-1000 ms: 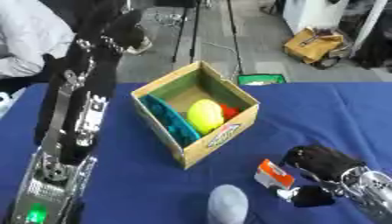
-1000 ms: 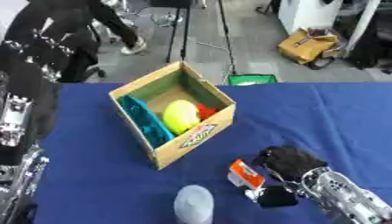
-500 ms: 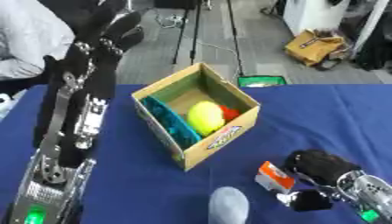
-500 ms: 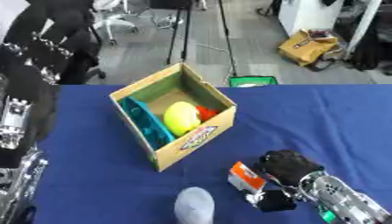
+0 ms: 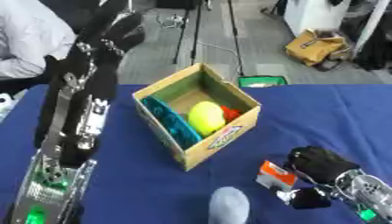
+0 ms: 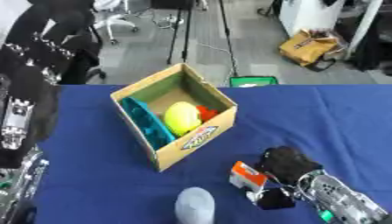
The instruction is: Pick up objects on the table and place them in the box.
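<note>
now, left to right. left arm [image 5: 76, 118] stands raised along the left edge of the table [image 5: 329, 109], its left hand [image 5: 115, 30] high beyond the far-left corner, over the floor; it holds nothing, and i cannot tell how its fingers are set. compared with a second ago it reads much the same, idle.

box [image 5: 197, 114] sits open near the middle of the blue table, turned corner-on. inside: a teal piece [image 5: 170, 122] against the left wall, a yellow ball [image 5: 205, 117] in the middle, something red [image 5: 229, 113] beside it on the right. contents unchanged over the last second.

grey rounded object [image 5: 229, 205] lies at the near edge, in front of the box, untouched.

small orange-and-white pack [image 5: 275, 175] lies right of the grey object, toward the near-right corner. right hand [image 6: 287, 164] is just beside it on the right, touching or nearly so, fingers curled down. whether they are clamped on the pack or only closed next to it, i cannot tell; the black fingers hide the contact.

change: over the last second the right hand has drawn a little nearer the near edge, the pack staying against it. judgement: grasp in progress or only just made; pack not lifted yet. two objects remain outside the box.
</note>
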Available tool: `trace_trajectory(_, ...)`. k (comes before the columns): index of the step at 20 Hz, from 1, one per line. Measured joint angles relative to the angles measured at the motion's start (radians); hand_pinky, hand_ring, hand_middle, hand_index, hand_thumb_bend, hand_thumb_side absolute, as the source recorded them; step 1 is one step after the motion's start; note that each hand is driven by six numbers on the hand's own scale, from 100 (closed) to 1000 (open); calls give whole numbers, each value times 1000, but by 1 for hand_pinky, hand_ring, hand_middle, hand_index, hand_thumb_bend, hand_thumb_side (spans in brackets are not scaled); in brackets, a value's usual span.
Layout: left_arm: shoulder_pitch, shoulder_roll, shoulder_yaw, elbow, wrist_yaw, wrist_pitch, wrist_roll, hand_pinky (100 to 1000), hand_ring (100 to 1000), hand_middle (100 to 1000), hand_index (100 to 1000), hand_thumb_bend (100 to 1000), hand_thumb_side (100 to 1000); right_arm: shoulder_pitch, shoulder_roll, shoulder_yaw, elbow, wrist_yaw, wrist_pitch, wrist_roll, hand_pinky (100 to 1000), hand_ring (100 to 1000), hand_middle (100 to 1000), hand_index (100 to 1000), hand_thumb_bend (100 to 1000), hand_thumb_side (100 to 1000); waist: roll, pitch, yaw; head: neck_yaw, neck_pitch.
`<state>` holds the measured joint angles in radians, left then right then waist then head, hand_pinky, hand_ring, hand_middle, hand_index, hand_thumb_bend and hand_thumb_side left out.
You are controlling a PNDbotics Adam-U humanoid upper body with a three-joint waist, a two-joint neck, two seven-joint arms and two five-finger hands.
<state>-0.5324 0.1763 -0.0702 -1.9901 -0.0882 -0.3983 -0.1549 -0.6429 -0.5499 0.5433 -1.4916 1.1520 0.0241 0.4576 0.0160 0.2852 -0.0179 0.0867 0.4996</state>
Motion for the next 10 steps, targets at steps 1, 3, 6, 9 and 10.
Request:
trace_trajectory(1,0,0,0,0,0,0,-1,934,966,997,1000,100,762,0,0,0,0,1,0,-4,886,905,591,706,332,924,0,0,0,0,0)
trace_trajectory(3,0,0,0,0,0,1,-2,934,966,997,1000,100,757,1,0,0,0,1,1,-10,888,900,542,692,334,898,0,0,0,0,0)
trace_trajectory(6,0,0,0,0,0,2,-3,934,966,997,1000,100,754,3,0,0,0,1,2,-14,891,894,500,677,328,879,0,0,2,0,0)
trace_trajectory(9,0,0,0,0,0,1,-4,934,966,998,1000,100,753,6,-1,0,-3,1,3,-16,891,891,490,668,322,870,0,0,4,0,-1)
trace_trajectory(10,0,0,1,0,0,1,-4,934,966,998,1000,100,751,7,-1,0,-4,0,4,-17,890,885,473,653,315,860,0,0,4,0,-1)
